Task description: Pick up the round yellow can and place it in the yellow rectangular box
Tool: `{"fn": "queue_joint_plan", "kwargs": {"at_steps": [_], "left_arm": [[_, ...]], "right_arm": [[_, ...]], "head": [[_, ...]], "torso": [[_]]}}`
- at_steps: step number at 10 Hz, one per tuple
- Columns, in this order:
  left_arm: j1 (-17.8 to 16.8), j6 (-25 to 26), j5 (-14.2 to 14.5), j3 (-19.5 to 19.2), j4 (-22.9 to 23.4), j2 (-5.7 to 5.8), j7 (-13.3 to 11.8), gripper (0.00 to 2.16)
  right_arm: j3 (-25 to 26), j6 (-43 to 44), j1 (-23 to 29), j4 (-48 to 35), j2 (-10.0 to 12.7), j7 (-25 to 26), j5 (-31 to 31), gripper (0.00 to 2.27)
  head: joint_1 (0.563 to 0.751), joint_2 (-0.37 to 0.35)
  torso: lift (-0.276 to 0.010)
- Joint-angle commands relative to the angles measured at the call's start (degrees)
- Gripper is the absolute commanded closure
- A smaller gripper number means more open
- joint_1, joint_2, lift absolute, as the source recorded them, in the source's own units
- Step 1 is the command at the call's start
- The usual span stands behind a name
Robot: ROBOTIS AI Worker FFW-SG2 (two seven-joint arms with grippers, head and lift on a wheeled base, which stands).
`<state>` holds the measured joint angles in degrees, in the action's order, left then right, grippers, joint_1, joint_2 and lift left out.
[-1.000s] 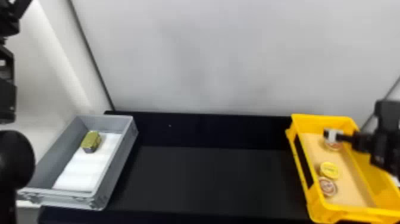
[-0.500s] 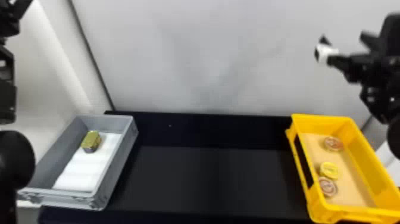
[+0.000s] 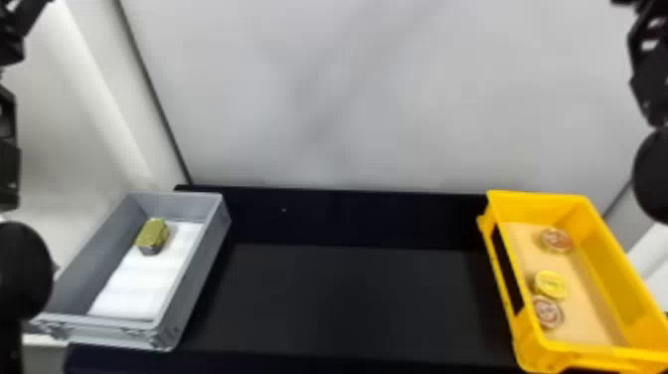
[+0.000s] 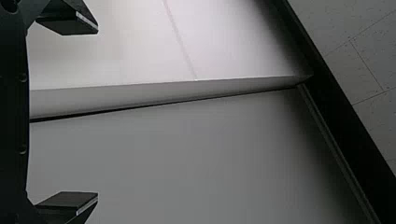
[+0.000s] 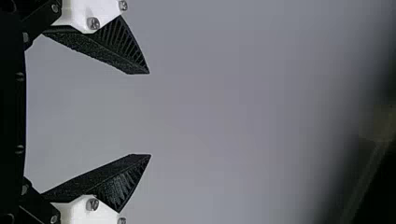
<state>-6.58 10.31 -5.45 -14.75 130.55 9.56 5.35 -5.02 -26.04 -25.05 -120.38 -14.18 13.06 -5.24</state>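
The round yellow can (image 3: 550, 285) lies in the yellow box (image 3: 539, 205), on its tan floor (image 3: 589, 303), toward the box's left side. Just in front of it, nearer the robot, is a reddish can (image 3: 547, 312), the two close together; I cannot tell for certain whether they touch. A second reddish can (image 3: 556, 240) lies farther back in the same box, apart from the yellow one. The box's left wall has a long dark slot.

Well apart, at the left end of the black table (image 3: 348, 303), is a grey bin (image 3: 114, 335). White lining (image 3: 141, 286) covers much of its floor, and near the far end sits a small tin (image 3: 152, 233) with a gold top and grey sides.

In its wrist view, the right gripper (image 5: 149, 114) has its fingers well apart with nothing between them; the right arm (image 3: 652, 74) is up at the head view's right edge. The left arm waits at the left edge, its gripper (image 4: 98, 113) spread wide and holding nothing.
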Motion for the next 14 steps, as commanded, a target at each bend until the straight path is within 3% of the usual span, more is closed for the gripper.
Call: {"fn": "queue_joint_plan", "kwargs": {"at_steps": [1,14], "left_arm": [[0.34,-0.64,0.0,-0.38,0.06,-0.06,0.02,0.03],[0.34,-0.73,-0.09,-0.38,0.06,0.12,-0.42,0.03]], "right_arm": [[-2.01,1.07,-2.9,-1.87,-1.99,2.15,-0.48,0.19],[-3.86,-1.92,-4.66,-4.51,-2.34,0.48,-3.12,0.33]], "head": [[0.694,0.054],[0.694,0.054]], "torso": [[-0.003],[-0.003]]}}
